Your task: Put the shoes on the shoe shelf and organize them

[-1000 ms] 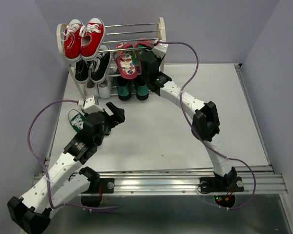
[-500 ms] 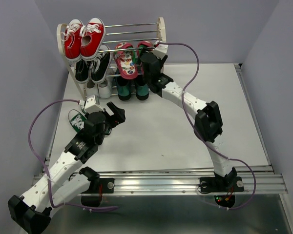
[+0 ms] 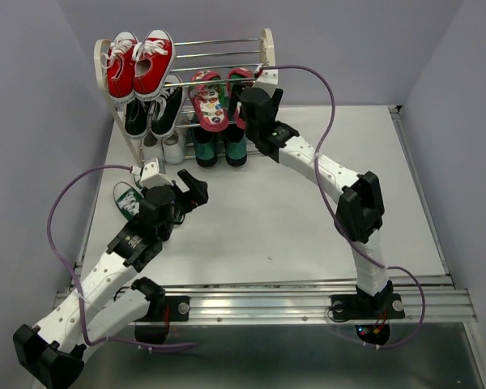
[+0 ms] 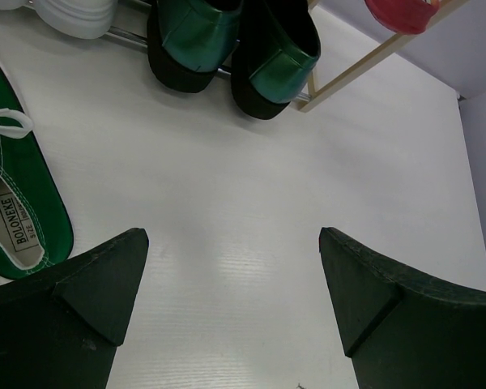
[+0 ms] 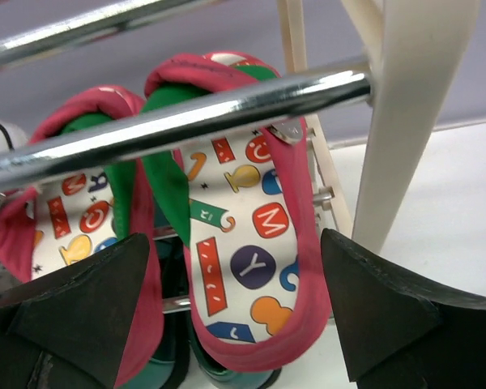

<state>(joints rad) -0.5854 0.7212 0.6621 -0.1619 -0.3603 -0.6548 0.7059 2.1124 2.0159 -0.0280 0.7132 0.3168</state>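
- Right gripper [image 5: 231, 243]: gapes wide, holds nothing, faces the flip-flops [image 5: 259, 219] lying just beyond on the middle rods of the shoe shelf [image 3: 266, 44].
- Left gripper [image 4: 233, 243]: spreads wide, empty, above the table [image 4: 227, 178], green sneaker [image 4: 20, 194] at its left.

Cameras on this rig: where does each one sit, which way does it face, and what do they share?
Top external: above and behind the bases, looking down the table to the shoe shelf; both arms show whole.
Left wrist: low over the table, facing the loafers and green sneaker; open left gripper frames it.
Right wrist: at the shelf, facing the flip-flops behind a chrome rod; open right gripper shows.
Shared: top external also sees those shoes.
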